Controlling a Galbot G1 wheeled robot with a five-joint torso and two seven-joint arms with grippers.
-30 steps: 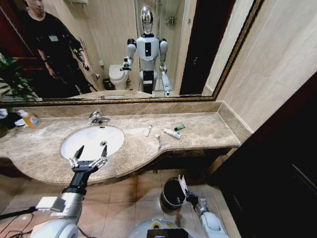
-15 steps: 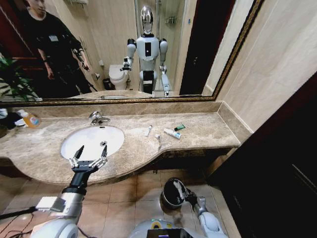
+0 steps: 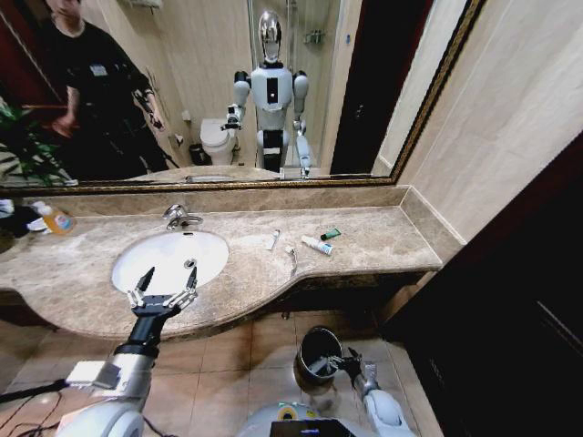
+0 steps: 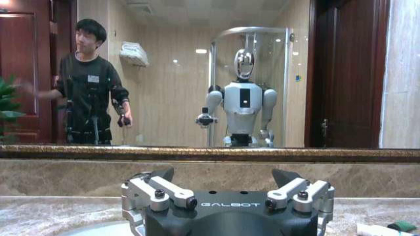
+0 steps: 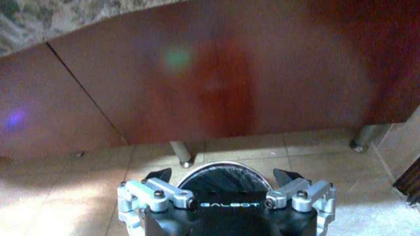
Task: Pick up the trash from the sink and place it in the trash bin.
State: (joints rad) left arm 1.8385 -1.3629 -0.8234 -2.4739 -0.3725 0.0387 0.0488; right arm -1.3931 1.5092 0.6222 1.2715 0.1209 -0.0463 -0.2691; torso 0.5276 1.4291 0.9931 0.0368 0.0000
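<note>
On the marble counter right of the sink (image 3: 170, 259) lies trash: a small white tube (image 3: 273, 239), a white toothbrush (image 3: 291, 255), a white-and-green tube (image 3: 316, 244) and a tiny green packet (image 3: 330, 234). My left gripper (image 3: 166, 280) hovers open and empty over the basin's front rim; in its wrist view the left gripper (image 4: 223, 173) faces the mirror. Low on the floor, my right gripper (image 3: 341, 362) is at the rim of the black trash bin (image 3: 319, 350). In the right wrist view the right gripper (image 5: 223, 174) is open and empty above the trash bin (image 5: 223, 181).
A chrome tap (image 3: 178, 217) stands behind the basin. A clear bottle with an orange label (image 3: 56, 219) sits at the counter's far left. A wall mirror (image 3: 228, 91) runs along the back. A dark cabinet (image 3: 510, 300) stands close on the right, beside the tiled floor (image 3: 228, 364).
The right gripper held a white piece above the bin, then opened at the bin's rim. That white piece is gone from its fingers. The left arm has not moved.
</note>
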